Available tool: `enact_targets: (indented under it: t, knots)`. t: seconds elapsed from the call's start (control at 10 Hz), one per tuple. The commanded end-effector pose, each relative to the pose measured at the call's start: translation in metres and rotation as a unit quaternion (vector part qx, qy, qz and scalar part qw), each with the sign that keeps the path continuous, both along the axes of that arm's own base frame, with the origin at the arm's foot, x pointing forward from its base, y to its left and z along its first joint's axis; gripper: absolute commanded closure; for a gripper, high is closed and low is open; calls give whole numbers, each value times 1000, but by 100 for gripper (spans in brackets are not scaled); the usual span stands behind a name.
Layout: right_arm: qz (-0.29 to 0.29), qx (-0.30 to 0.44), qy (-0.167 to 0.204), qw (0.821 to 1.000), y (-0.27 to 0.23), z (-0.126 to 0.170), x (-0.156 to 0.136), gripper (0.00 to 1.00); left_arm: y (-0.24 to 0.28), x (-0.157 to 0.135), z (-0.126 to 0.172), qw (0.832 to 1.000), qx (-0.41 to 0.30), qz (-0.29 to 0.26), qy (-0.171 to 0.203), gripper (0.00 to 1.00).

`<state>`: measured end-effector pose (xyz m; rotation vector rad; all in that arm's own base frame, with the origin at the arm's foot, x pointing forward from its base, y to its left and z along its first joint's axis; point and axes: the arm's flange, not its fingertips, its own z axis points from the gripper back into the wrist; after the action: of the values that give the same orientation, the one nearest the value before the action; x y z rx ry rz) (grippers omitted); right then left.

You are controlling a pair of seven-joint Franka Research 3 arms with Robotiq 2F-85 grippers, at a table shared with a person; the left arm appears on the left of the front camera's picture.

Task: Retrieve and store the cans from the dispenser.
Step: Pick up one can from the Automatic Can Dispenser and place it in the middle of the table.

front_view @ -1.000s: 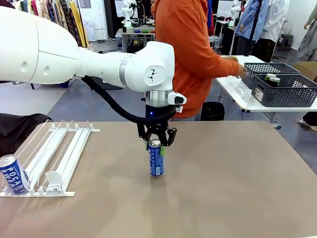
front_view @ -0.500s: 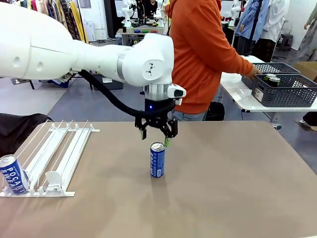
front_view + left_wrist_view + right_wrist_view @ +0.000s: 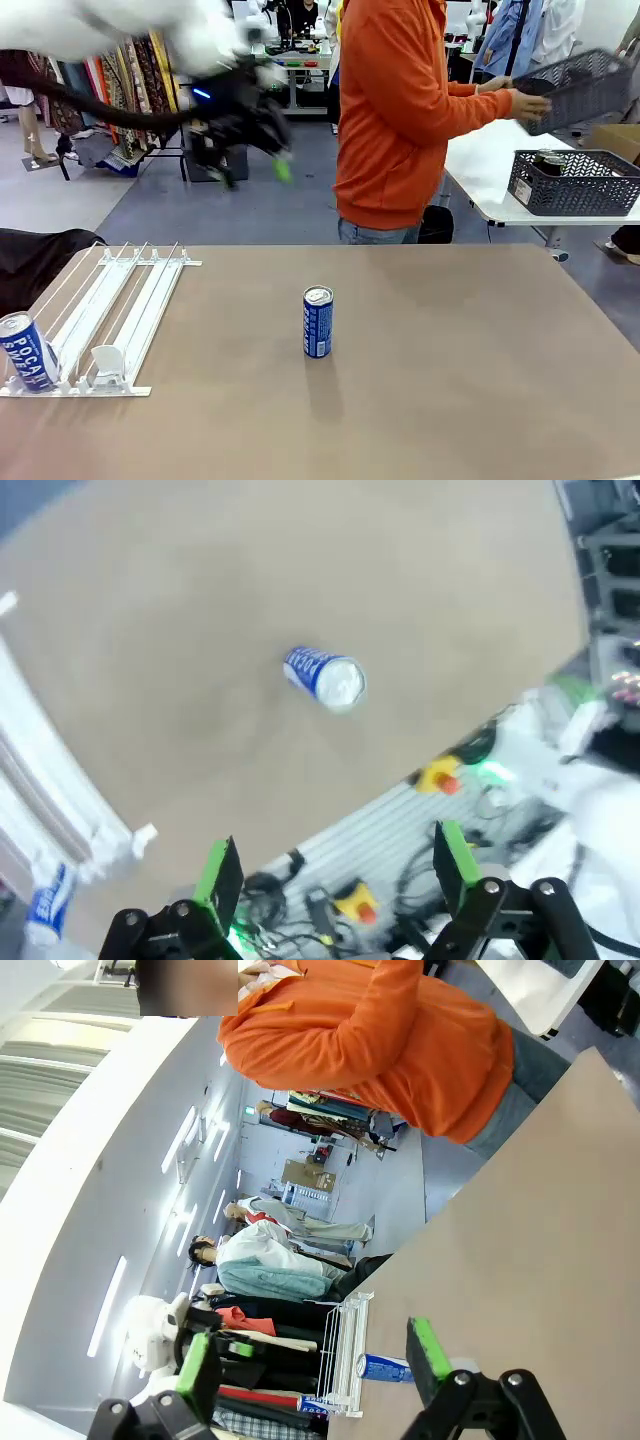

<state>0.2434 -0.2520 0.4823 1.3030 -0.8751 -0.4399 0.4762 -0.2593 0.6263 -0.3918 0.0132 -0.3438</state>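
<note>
With left end effector [image 3: 335, 870] wide and empty high over the bench [image 3: 450, 400], swing to the rack [image 3: 120, 310], straddle the leaning can [image 3: 25, 352] at its near-left corner, grip mid-body, lift straight. Avoid the 1 upright can [image 3: 317, 322] mid-bench.

The left claw [image 3: 250, 150] is a motion smear (one green pad [image 3: 283, 170] discernible); the dispenser [image 3: 40, 780] runs past the frame edge.

Front camera looks across my table [image 3: 480, 400]; left wrist looks down from high; both show the can [image 3: 317, 322]
</note>
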Motion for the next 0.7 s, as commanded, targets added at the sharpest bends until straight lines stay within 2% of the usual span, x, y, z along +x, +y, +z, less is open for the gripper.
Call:
enact_targets:
  t: [0.0,0.1,0.3,0.4,0.6]
  knots:
    - [-6,5,-17,1000,0,3,3,0,132,-15,-10,990,-97,97,27,0]
    - [-6,5,-17,1000,0,3,3,0,192,-27,-12,978,-150,141,32,0]
    - [-6,5,-17,1000,0,3,3,0,309,-74,-39,924,-259,279,27,0]
    - [-6,5,-17,1000,0,3,3,0,351,-97,-63,895,-308,321,30,0]
    - [-6,5,-17,1000,0,3,3,0,400,-138,-119,846,-399,352,41,0]
